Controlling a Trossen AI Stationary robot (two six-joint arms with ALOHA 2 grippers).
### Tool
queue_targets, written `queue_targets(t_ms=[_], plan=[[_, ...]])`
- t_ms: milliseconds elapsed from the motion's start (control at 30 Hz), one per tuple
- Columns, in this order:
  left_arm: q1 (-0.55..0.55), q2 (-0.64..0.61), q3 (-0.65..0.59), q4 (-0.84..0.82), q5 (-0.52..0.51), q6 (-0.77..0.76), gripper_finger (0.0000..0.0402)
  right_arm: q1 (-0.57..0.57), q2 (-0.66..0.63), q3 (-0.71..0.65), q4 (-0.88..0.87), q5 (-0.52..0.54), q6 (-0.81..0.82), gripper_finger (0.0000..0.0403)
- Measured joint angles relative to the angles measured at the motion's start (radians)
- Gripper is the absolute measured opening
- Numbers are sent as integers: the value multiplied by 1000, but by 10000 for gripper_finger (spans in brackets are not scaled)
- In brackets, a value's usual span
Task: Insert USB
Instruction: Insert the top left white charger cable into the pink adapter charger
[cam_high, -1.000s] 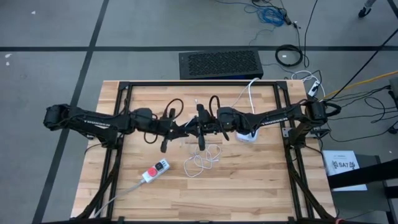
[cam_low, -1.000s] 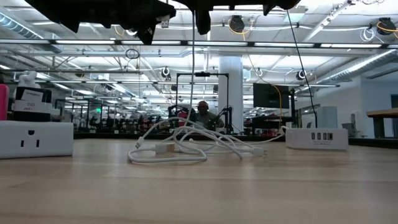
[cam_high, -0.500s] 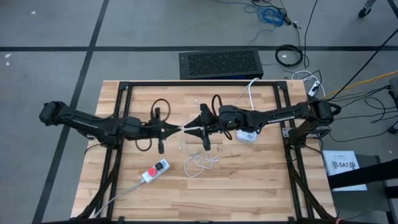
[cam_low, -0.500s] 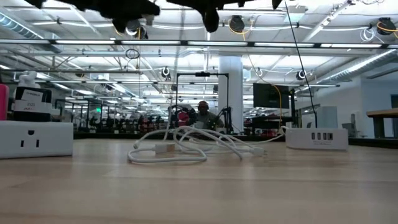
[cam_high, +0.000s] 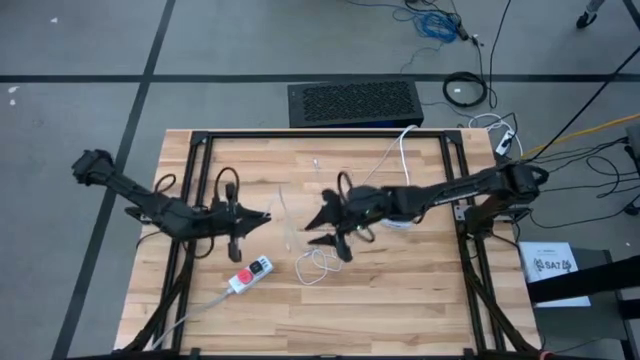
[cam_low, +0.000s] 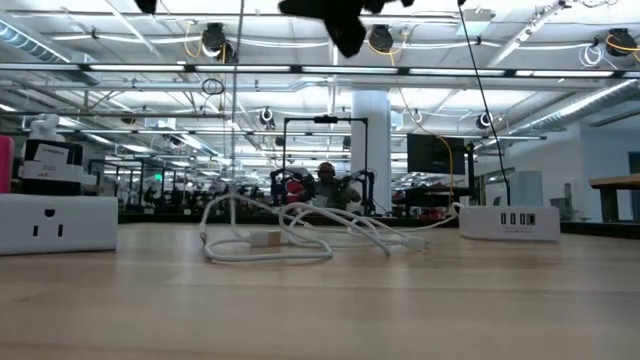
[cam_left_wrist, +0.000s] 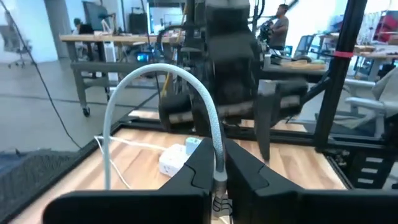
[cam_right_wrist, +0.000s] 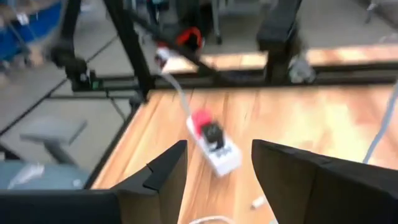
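Observation:
A white USB cable lies in a loose coil (cam_high: 322, 262) on the wooden table; one strand (cam_low: 240, 110) rises from the coil (cam_low: 290, 236) to my left gripper (cam_high: 264, 217), which is shut on it left of centre. My right gripper (cam_high: 317, 224) stands open just right of centre, above the coil, with nothing between its fingers (cam_right_wrist: 155, 177). A white USB charging hub (cam_low: 510, 222) sits on the table at the right, partly under the right arm (cam_high: 403, 220). My left gripper pinches the white cable near its end (cam_left_wrist: 219, 176) between its two fingers, which lie level and point toward the table's right. From the fingertips the cable arches up (cam_left_wrist: 180, 74), then hangs slack down to the coil.
A white power strip with a red plug-in block lies near the front left, its cord running off the near edge. A black perforated box (cam_high: 355, 102) stands beyond the far edge. Black frame rails (cam_high: 190, 190) run along the table's sides.
My right gripper has opened and let go of the cable, tipping down a little. My left gripper has drawn back toward the table's left edge, rising slightly, and has carried the cable's end with it; the hanging strand has shifted left while the coil stays on the table.

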Motion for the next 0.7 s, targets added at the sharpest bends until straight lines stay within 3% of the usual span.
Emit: queue_targets(t_ms=[400,533,700], plan=[[-454,151,-101,-72,-538,-383,22,57,87,0,91,8,2,156],[-580,250,-127,-110,-643,-600,22,71,87,0,119,9,10,155],[-697,370,-155,-146,-679,-834,22,82,87,0,129,41,20,155]])
